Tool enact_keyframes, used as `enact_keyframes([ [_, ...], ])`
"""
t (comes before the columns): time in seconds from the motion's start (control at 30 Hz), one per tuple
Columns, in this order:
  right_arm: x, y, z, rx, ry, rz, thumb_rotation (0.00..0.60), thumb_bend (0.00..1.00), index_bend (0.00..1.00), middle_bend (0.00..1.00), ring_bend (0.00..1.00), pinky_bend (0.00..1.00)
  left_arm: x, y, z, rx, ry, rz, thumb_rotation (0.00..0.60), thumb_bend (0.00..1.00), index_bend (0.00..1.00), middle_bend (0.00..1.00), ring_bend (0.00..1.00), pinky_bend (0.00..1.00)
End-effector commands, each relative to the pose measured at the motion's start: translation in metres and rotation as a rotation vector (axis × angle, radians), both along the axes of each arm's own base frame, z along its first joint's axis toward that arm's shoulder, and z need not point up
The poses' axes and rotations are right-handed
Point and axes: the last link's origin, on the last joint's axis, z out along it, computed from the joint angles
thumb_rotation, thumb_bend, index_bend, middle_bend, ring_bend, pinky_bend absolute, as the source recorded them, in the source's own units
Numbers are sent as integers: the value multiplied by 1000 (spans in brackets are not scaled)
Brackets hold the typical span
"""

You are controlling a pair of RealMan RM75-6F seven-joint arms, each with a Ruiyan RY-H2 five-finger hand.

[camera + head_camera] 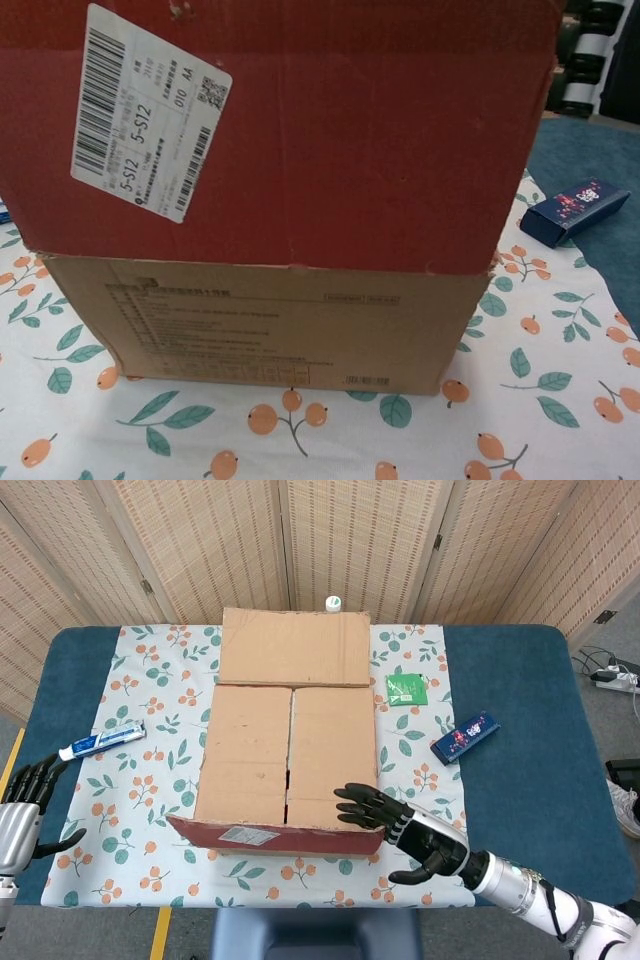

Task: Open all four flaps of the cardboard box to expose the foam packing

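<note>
At the middle of the worktop, on a floral cloth (150, 780), the brown cardboard box (285, 755) is placed. Its far flap (294, 646) is folded back flat, and the near red-taped flap (275, 836) is raised about upright, the fingers (358, 807) of the right hand (405, 832) being set at its top edge, spread, with nothing clasped. Two inner flaps (290, 750) are seen closed, so the task is judged roughly half done; no foam is exposed. The left hand (22, 815) is held open, empty, at the worktop's edge, well apart from the box.
</note>
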Motion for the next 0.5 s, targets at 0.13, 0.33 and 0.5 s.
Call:
enact_keyframes([
  [0.13,-1,11,1,2,11,19,600,252,0,0,2,2,1,0,0,2,2,-3,600,211,0,0,0,0],
  [0.33,0,25,2,-4,23,49,600,253,0,0,0,3,1,-1,0,6,4,-5,600,211,0,0,0,0],
  [0.5,-3,36,3,-4,35,60,600,253,0,0,0,2,1,-1,0,8,7,-7,600,211,0,0,0,0],
])
